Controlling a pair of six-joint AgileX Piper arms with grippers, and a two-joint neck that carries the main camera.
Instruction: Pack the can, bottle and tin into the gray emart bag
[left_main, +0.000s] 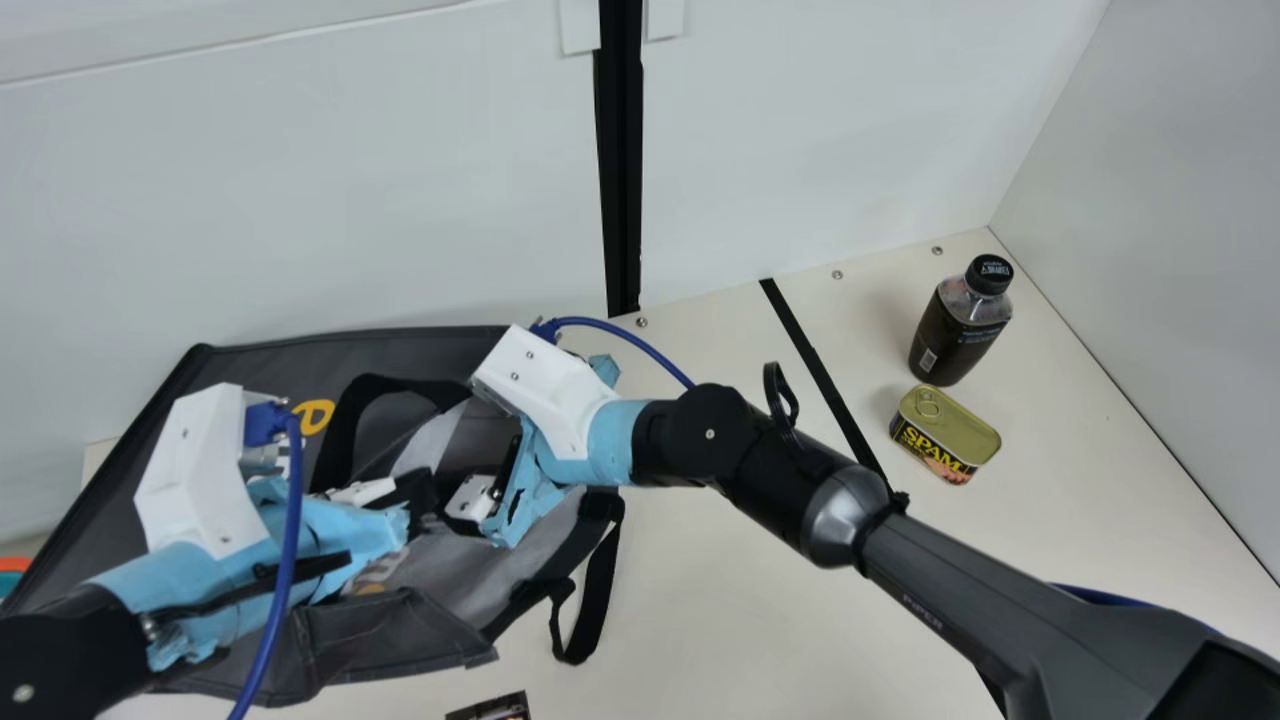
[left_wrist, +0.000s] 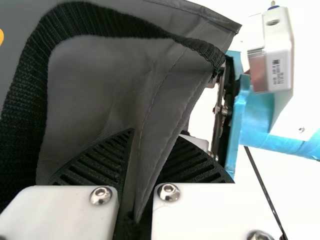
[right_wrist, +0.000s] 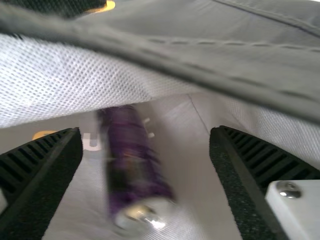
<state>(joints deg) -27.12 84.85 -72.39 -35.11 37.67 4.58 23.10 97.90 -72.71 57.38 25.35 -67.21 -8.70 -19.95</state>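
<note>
The gray emart bag (left_main: 275, 375) lies at the main view's left, with my left gripper (left_main: 412, 497) and right gripper (left_main: 468, 512) at its mouth. The left wrist view has my left gripper (left_wrist: 156, 135) shut on a fold of the bag (left_wrist: 95, 75). Inside the bag (right_wrist: 200, 125), a purple can (right_wrist: 132, 165) lies on its side, silver end showing, in the right wrist view. My right gripper (right_wrist: 145, 131) stands open around its line, not visibly holding it. The dark bottle (left_main: 960, 325) stands upright at the right, the SPAM tin (left_main: 943, 437) just in front.
Walls (left_main: 800, 130) border the table (left_main: 740, 600) at the back and right. A black strip (left_main: 820, 370) crosses it left of the bottle and tin. A dark printed item (left_main: 490, 708) is at the front edge. A strap loop (left_main: 590, 600) hangs off the bag's right side.
</note>
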